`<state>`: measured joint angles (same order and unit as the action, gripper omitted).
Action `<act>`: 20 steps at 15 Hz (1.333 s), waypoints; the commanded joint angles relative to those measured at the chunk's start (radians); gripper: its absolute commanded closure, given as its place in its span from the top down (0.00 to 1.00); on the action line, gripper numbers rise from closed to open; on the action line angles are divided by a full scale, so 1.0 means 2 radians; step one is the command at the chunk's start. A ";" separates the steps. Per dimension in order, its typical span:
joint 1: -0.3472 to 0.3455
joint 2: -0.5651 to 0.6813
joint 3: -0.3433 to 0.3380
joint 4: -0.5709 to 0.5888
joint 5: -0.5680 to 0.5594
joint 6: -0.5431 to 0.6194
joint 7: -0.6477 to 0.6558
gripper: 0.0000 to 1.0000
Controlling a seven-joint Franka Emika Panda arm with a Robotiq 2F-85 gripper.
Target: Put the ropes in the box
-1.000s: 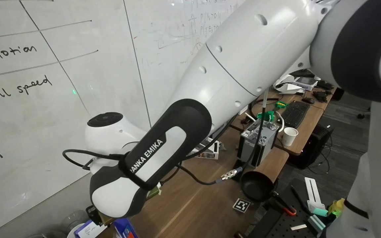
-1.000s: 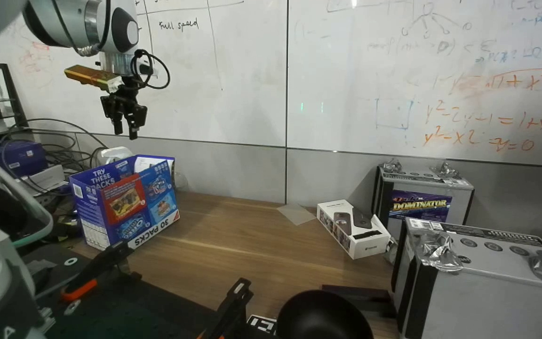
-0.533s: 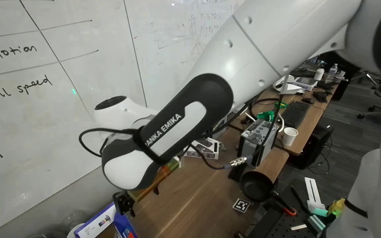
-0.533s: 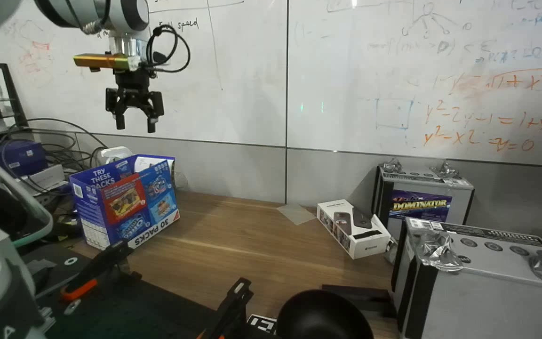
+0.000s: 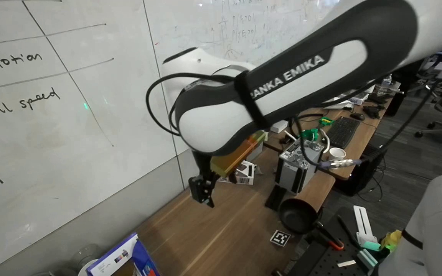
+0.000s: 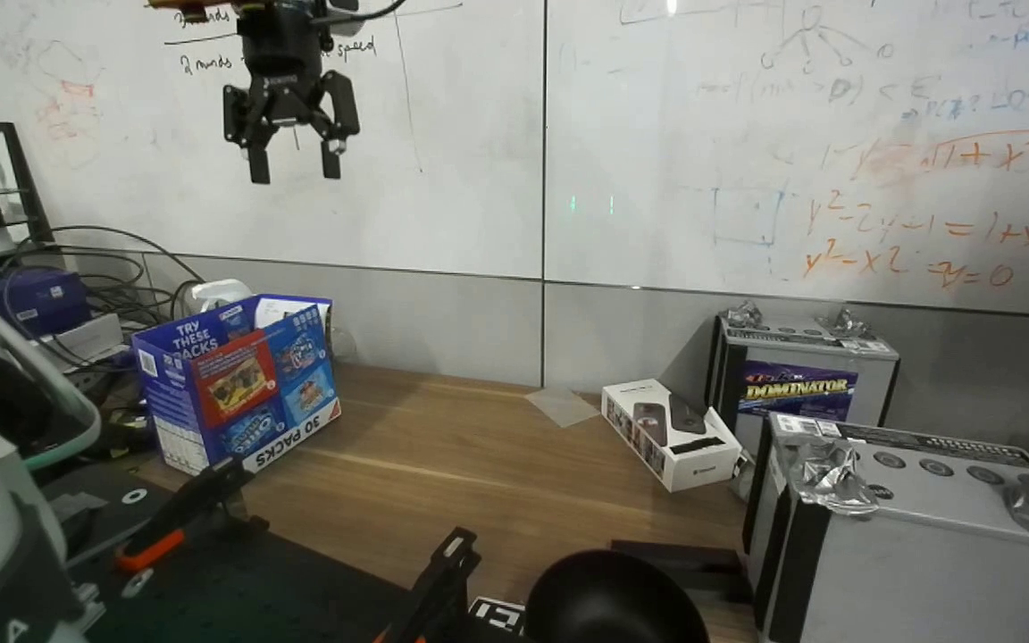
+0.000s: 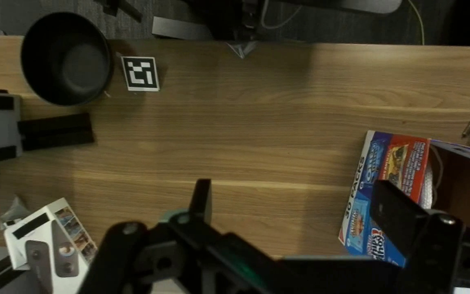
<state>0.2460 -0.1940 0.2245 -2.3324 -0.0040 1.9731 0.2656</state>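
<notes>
Hanging well above the wooden table (image 7: pixel 259 134), my gripper (image 6: pixel 296 171) has its two fingers (image 7: pixel 394 212) spread wide, with nothing between them. The snack box (image 6: pixel 238 388) lies below and off to one side, on the right in the wrist view. The finger on that side is the nearer one: there it covers part of the box's printed wall (image 7: pixel 386 167), though in both exterior views the gripper stands well apart from the box. The wall's lower edge runs nearly upright in the wrist view, slightly slanted, roughly at right angles to the line joining my fingers. A white rope (image 7: pixel 427 188) shows inside the box, just behind that wall and following its length; the finger may hide more of it. From my tool, then, the rope lies down and to the right. I judge the rope I can see already placed; whether more are meant, I cannot tell. Any move now probably calls for rising or going left in that view; sinking rightward could knock the wall.
</notes>
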 commanded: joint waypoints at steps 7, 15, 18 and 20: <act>-0.028 -0.297 -0.073 -0.146 0.015 -0.029 -0.111 1.00; -0.067 -0.389 -0.131 -0.135 0.010 -0.149 -0.170 1.00; -0.076 -0.399 -0.132 -0.138 0.009 -0.159 -0.172 1.00; -0.078 -0.383 -0.124 -0.134 0.008 -0.152 -0.167 1.00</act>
<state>0.1092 -0.9612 -0.0357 -2.6023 0.0000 1.6714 -0.0553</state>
